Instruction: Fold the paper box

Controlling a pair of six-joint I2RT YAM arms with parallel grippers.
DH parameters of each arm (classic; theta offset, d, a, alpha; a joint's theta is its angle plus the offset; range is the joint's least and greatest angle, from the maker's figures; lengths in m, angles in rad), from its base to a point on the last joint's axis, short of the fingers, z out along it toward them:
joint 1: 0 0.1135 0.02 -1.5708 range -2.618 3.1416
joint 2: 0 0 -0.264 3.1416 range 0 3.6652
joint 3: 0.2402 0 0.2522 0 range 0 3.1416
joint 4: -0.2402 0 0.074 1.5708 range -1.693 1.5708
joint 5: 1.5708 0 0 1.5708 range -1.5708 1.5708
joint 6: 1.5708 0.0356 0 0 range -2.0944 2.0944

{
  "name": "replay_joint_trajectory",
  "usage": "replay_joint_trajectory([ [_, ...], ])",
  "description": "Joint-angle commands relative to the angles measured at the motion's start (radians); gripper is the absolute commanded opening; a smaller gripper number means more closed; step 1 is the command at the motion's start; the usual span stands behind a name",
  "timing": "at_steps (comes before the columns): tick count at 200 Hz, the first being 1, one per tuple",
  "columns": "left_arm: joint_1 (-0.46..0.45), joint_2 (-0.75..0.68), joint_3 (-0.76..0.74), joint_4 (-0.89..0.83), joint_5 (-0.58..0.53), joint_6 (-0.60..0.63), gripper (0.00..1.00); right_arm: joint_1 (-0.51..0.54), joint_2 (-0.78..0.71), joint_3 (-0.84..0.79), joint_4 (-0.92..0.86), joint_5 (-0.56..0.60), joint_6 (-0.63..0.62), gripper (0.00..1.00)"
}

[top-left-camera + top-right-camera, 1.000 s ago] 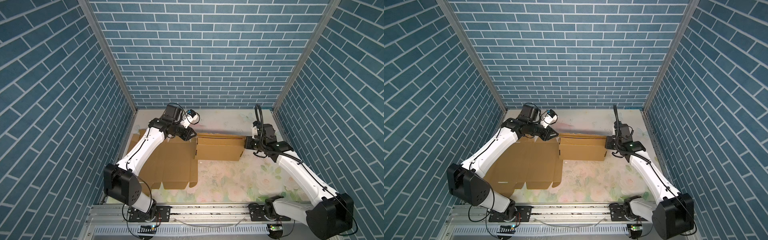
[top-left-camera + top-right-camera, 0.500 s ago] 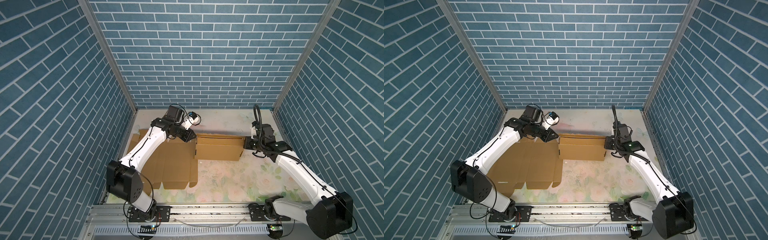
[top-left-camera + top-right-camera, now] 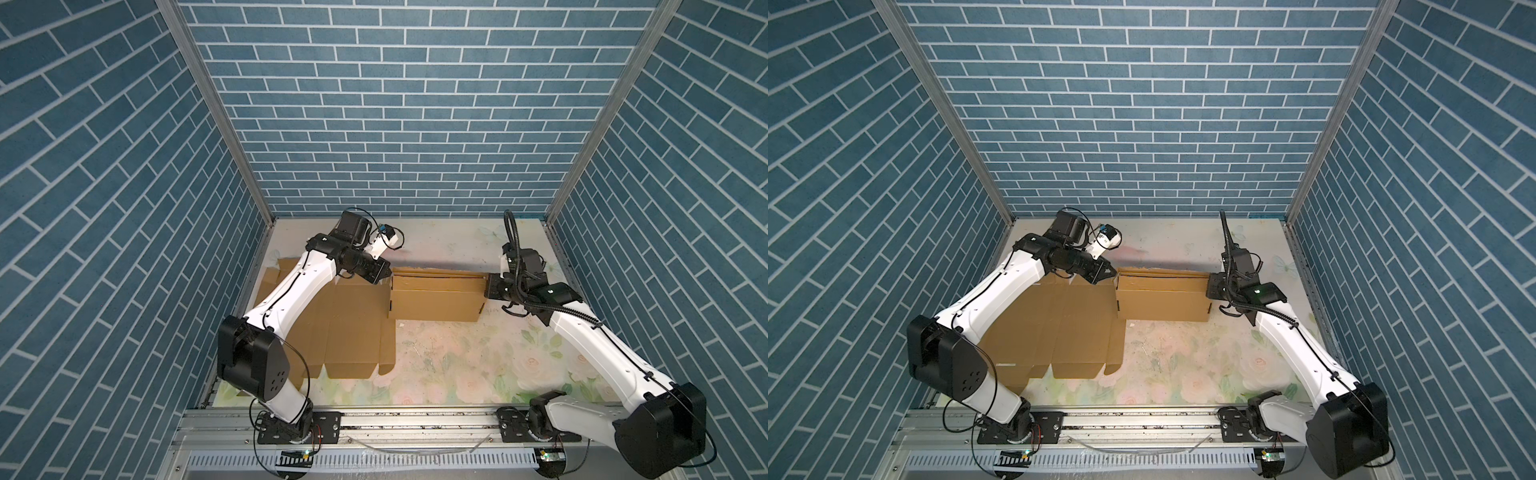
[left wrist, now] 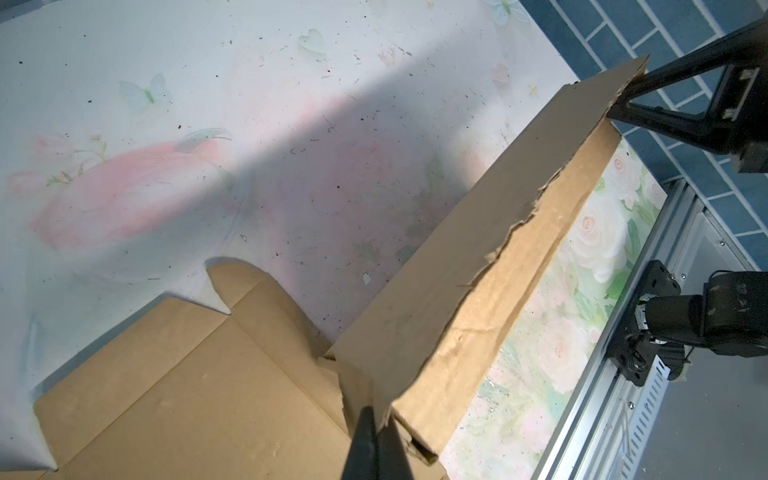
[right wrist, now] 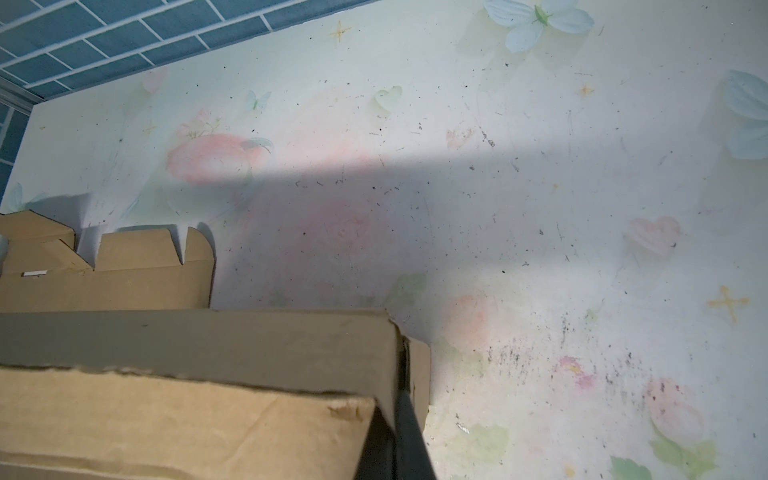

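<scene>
Blocking part of the flat left half of the cardboard box [image 3: 349, 328], the left arm reaches low; left gripper [image 3: 384, 275] pinches one end of the raised flap [image 3: 434, 300], right gripper [image 3: 487, 286] pinches the other end, fingertips [image 4: 365, 436] mostly cropped in wrist views, box on the table [image 3: 457, 374]

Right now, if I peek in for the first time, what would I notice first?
A big brown cardboard box lies half unfolded on the flowery table, its raised long side standing in the middle. The left pincer and right pincer each pinch one end of that side, all inside blue brick-patterned walls.
</scene>
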Motion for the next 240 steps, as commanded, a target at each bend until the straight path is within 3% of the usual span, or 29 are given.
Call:
replay_joint_trajectory([
  [1,-0.005,0.012,0.056,-0.028,-0.003,-0.034,0.0,0.014,0.001,-0.004,-0.107,0.012,0.039,0.0],
  [44,-0.005,0.044,0.114,-0.089,0.043,-0.112,0.0,0.026,-0.013,-0.007,-0.115,0.044,0.052,0.0],
  [97,-0.007,0.025,0.044,-0.034,0.059,-0.214,0.0,0.045,-0.041,-0.027,-0.086,0.094,0.102,0.0],
  [108,-0.008,0.016,0.041,-0.036,0.043,-0.206,0.05,0.049,-0.04,-0.026,-0.087,0.1,0.102,0.0],
  [136,-0.008,-0.007,0.039,-0.05,-0.038,-0.169,0.29,0.053,-0.04,-0.023,-0.09,0.107,0.101,0.0],
  [158,-0.008,-0.001,0.039,-0.054,-0.05,-0.15,0.36,0.054,-0.034,-0.016,-0.092,0.104,0.1,0.0],
  [197,-0.014,0.013,0.043,-0.051,-0.09,-0.114,0.39,0.057,-0.032,-0.014,-0.095,0.1,0.1,0.0],
  [240,-0.025,0.045,0.058,-0.038,-0.129,-0.09,0.34,0.063,-0.028,-0.011,-0.095,0.104,0.1,0.0],
])
